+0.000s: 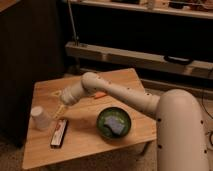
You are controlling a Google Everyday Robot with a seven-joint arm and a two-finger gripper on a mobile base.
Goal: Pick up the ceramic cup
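Observation:
The ceramic cup (40,118) is a small plain white tapered cup standing at the left edge of the wooden table (85,142). My gripper (59,111) hangs from the white arm over the left part of the table, just right of the cup and a little above it, not touching it. The arm reaches in from the lower right across the table.
A round green bowl (114,124) with something pale inside sits right of centre. A flat dark and red bar (59,133) lies near the front left. An orange object (100,94) lies behind the arm. A dark cabinet (25,60) stands at left, shelving behind.

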